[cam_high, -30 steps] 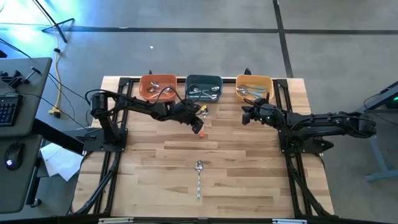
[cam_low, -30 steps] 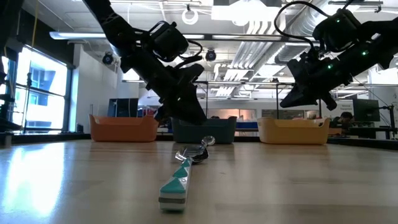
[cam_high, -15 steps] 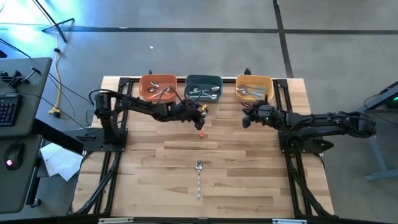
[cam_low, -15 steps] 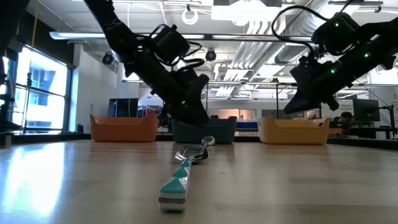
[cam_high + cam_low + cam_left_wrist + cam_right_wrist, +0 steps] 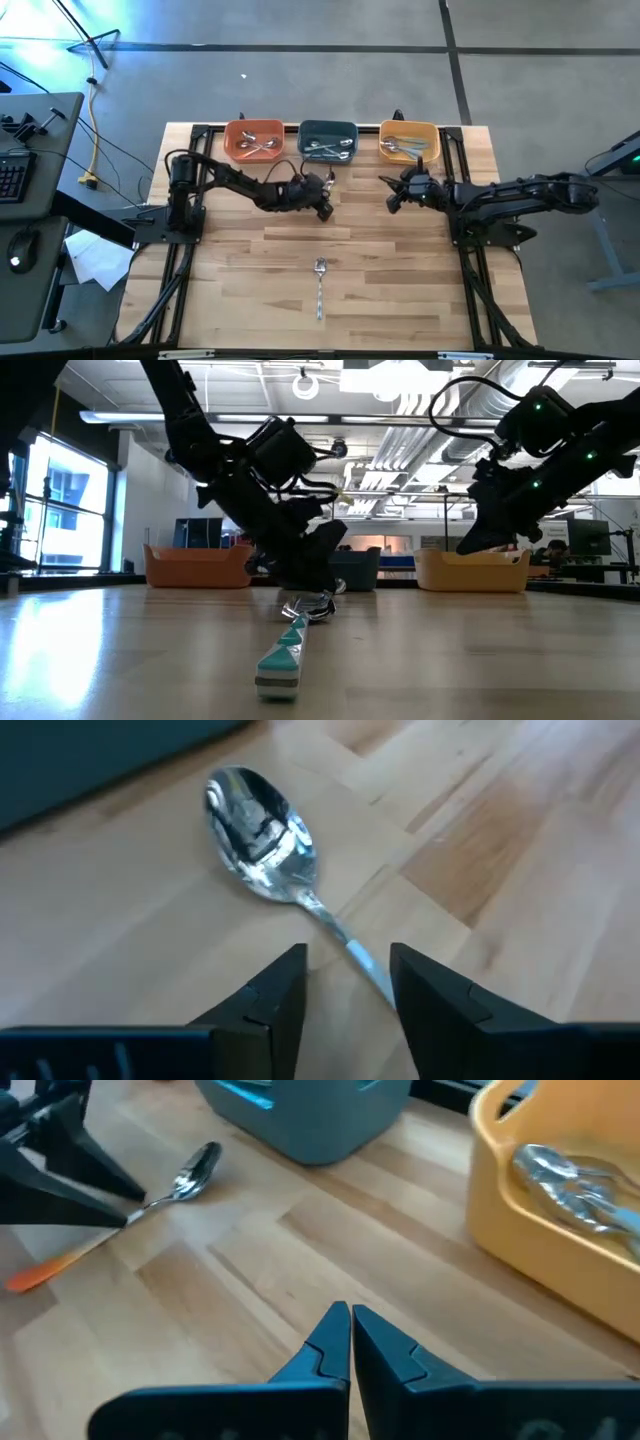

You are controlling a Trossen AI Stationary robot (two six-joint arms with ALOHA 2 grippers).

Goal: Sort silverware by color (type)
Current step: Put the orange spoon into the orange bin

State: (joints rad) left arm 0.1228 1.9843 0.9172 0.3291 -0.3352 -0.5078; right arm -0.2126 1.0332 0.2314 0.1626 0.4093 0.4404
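Observation:
An orange-handled spoon [image 5: 190, 1175] lies flat on the table just in front of the teal bowl [image 5: 328, 140]. My left gripper [image 5: 348, 955] is low over it and open. One finger stands on either side of the spoon's thin neck [image 5: 335, 925], and the bowl of the spoon [image 5: 258, 832] lies beyond the fingertips. A spoon with a light blue handle [image 5: 319, 285] lies nearer the front edge. My right gripper [image 5: 350, 1325] hangs shut above the table in front of the yellow bowl [image 5: 408, 140].
Orange [image 5: 253, 140], teal and yellow bowls stand in a row along the far edge, each with silverware inside. The wooden table [image 5: 400, 280] is bare around the light blue spoon. The arms' black frames run along both sides.
My left gripper has come down and toward the table's near edge, tipping further downward, and now stands over the orange-handled spoon. The spoon, which showed just under the gripper a second ago, lies on the table.

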